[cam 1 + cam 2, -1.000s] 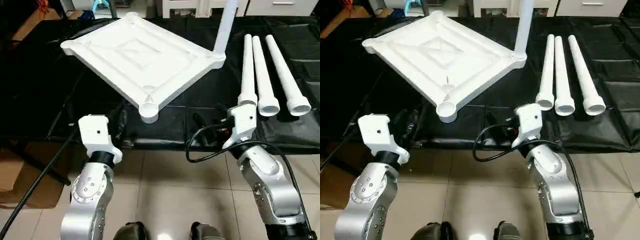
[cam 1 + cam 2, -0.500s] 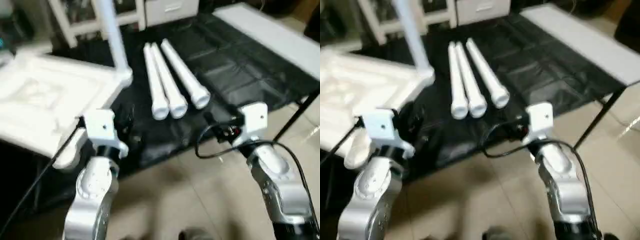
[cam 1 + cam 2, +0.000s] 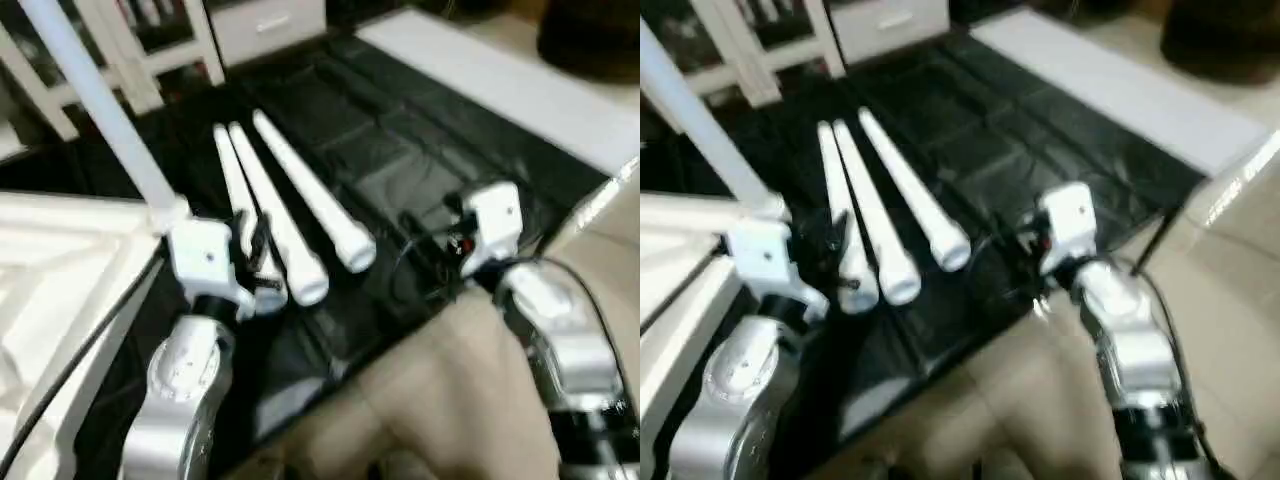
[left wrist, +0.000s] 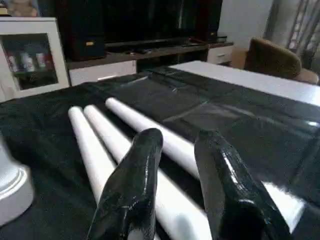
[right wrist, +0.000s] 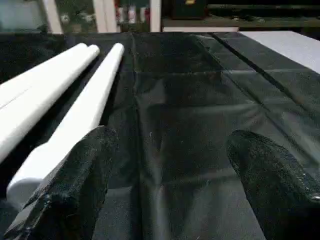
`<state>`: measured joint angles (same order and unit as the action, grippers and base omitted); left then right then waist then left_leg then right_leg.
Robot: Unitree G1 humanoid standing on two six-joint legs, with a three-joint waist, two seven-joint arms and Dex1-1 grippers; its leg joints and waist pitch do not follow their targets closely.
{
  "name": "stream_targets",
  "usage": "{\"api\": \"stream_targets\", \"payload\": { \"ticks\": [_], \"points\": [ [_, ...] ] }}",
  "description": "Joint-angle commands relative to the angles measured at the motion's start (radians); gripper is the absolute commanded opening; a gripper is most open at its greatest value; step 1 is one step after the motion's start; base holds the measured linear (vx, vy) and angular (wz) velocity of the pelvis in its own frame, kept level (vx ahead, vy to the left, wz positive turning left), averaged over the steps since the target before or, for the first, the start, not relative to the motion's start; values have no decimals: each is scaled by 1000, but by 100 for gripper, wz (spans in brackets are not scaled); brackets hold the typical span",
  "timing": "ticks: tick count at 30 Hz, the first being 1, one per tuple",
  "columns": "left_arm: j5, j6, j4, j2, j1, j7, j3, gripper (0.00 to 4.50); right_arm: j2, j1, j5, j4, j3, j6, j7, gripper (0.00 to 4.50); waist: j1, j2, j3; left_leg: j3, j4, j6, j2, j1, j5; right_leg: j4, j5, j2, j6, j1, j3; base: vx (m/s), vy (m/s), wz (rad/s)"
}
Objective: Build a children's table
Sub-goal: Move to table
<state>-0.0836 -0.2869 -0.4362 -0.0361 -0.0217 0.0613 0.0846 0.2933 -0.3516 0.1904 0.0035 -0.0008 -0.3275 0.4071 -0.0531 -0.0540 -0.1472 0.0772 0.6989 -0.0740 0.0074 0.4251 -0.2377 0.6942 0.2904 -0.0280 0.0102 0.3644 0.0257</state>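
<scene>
The white tabletop (image 3: 40, 290) lies underside up at the left, with one white leg (image 3: 100, 110) standing in its corner socket. Three more white legs (image 3: 275, 215) lie side by side on the black mat, wide ends toward me. My left gripper (image 4: 180, 142) hovers just above their wide ends, open by a narrow gap with nothing between its fingers (image 4: 132, 185). My right gripper (image 5: 170, 145) is wide open over bare mat to the right of the outermost leg (image 5: 85, 115), holding nothing.
A black mat (image 3: 400, 130) covers the work surface, whose near edge runs diagonally above the tan tiled floor (image 3: 450, 400). A white slab (image 3: 500, 80) lies at the back right. White shelving (image 3: 150, 50) stands behind. A black cable (image 3: 70, 360) crosses the tabletop.
The camera has swung to the right, pushing the tabletop to the picture's left edge. Both arms now reach over the mat, the left gripper arriving at the legs' wide ends.
</scene>
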Motion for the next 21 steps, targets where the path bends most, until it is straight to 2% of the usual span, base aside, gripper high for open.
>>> {"api": "stream_targets", "payload": {
  "ticks": [1, 2, 3, 4, 5, 6, 7, 8, 9, 10, 11, 12, 13, 14, 15, 16, 17, 18, 19, 20, 21],
  "points": [
    [-3, -8, -18, -22, 21, 17, -25, 140, -24, -17, 39, -45, 26, -44, 25, 386, 43, 1, 91, -4, -97, -12, 59, 32, 352, -22, -1255, -75, 205, -102, -21, -30, -55, -23],
    [-4, -3, -19, -26, 25, 25, -27, 140, -29, -24, 55, -51, 21, -56, 29, 386, 40, -30, 95, -20, -111, -49, 102, 24, 379, -17, -1179, -89, 185, -91, -35, -89, -12, -24],
    [-8, 1, -23, -34, 33, 35, -35, 140, -26, -48, 44, -52, 29, -99, 15, 386, 12, -59, 109, -144, -103, -256, 287, -51, 503, 44, -734, -107, 161, 0, -31, -30, 9, -21],
    [-10, 1, -24, -35, 36, 37, -37, 140, -22, -55, 33, -50, 34, -110, 8, 386, 10, -49, 105, -184, -93, -353, 326, -97, 771, 8, -271, -134, 75, 53, 25, -30, 9, -21],
    [-15, -2, -27, -40, 39, 44, -38, 140, -21, -65, 29, -47, 37, -124, 5, 386, 22, -43, 101, -158, -104, -316, 293, -79, 778, -7, -223, -118, 28, 44, 21, -32, 88, -5],
    [-19, -7, -29, -42, 41, 48, -40, 140, -23, -71, 40, -45, 33, -134, 9, 386, 45, -37, 95, -105, -127, -237, 217, -40, 542, -44, -185, -92, -55, 11, 2, -77, 105, 2],
    [-20, -8, -29, -43, 41, 49, -40, 140, -23, -72, 42, -44, 32, -136, 9, 386, 54, -26, 84, -64, -131, -144, 173, -10, 180, -93, -122, -119, -149, -14, -2, -77, 105, 2],
    [-21, -14, -32, -45, 44, 48, -44, 140, -25, -76, 56, -43, 26, -144, 15, 386, 62, -22, 82, -53, -132, -96, 169, -5, 25, -105, -81, -143, -187, -26, 3, -98, 37, -2],
    [-20, -21, -32, -48, 48, 38, -52, 140, -22, -78, 43, -42, 26, -120, 15, 386, 72, -14, 73, -45, -136, -17, 177, -10, -182, -123, 25, -167, -233, -27, 12, -103, 11, 6],
    [-18, -17, -32, -47, 48, 33, -56, 140, -13, -74, 15, -42, 35, -90, 12, 386, 78, -21, 62, -35, -141, 55, 193, -30, -324, -137, 181, -163, -240, -8, 7, -103, 11, 6],
    [-24, -12, -35, -41, 47, 28, -60, 140, -11, -68, 6, -44, 39, -80, 10, 386, 74, -20, 55, -34, -147, 90, 197, -35, -390, -139, 253, -157, -229, -2, 3, -99, 16, 7],
    [-32, -11, -40, -32, 45, 21, -64, 140, -8, -55, -18, -53, 51, -62, 2, 386, 72, -37, 43, -56, -189, 127, 173, 7, -527, -121, 381, -139, -202, -30, -48, -98, 48, 13],
    [-34, -10, -41, -30, 44, 19, -66, 140, -8, -52, -24, -56, 54, -58, -1, 386, 69, -37, 41, -59, -205, 166, 167, 5, -613, -117, 424, -124, -180, -24, -62, -98, 48, 13],
    [-34, -10, -44, -29, 44, 19, -64, 140, -7, -42, -33, -67, 65, -59, -2, 386, 72, -40, 42, -74, -268, 228, 127, 46, -708, -80, 426, -102, -161, -63, -97, -138, 63, 28],
    [-37, -12, -49, -21, 43, 19, -61, 140, -7, -27, -37, -88, 82, -65, 0, 386, 88, -39, 56, -56, -322, 265, 83, 71, -666, -19, 372, -59, -160, -93, -107, -127, 32, 52],
    [-37, -12, -49, -21, 43, 19, -61, 140, -7, -26, -37, -88, 82, -65, 0, 386, 91, -26, 62, -52, -309, 261, 75, 54, -606, -35, 355, -72, -176, -73, -95, -127, 32, 52],
    [-45, -12, -49, -12, 43, 19, -64, 140, -10, -19, -35, -98, 90, -71, -1, 386, 84, 13, 68, -60, -159, 218, 66, -14, -473, -167, 450, -201, -214, -12, -56, -38, -13, 76],
    [-40, -18, -51, -11, 43, 16, -63, 140, -11, -14, -35, -104, 93, -72, -2, 386, 69, 20, 47, -56, 45, 88, 85, -29, -138, -280, 512, -320, -238, -9, -40, -37, 8, 58],
    [-30, -20, -52, -13, 42, 12, -61, 140, -13, -11, -34, -108, 95, -73, -4, 386, 59, -4, 33, -77, 76, 78, 120, 0, -55, -275, 557, -350, -229, -41, -44, -37, 8, 58],
    [-22, -25, -55, -11, 42, 5, -59, 140, -16, -5, -30, -114, 95, -75, -4, 386, 51, -24, 10, -95, 77, 125, 151, 18, -92, -246, 615, -327, -192, -80, -140, -21, 87, 35],
    [-11, -30, -58, -4, 43, -13, -60, 140, -22, 5, -27, -121, 97, -72, -5, 386, 19, -75, 14, -132, -78, 210, 152, -11, -387, -142, 503, -162, -143, -93, -213, -20, 121, 68]
  ]
}}
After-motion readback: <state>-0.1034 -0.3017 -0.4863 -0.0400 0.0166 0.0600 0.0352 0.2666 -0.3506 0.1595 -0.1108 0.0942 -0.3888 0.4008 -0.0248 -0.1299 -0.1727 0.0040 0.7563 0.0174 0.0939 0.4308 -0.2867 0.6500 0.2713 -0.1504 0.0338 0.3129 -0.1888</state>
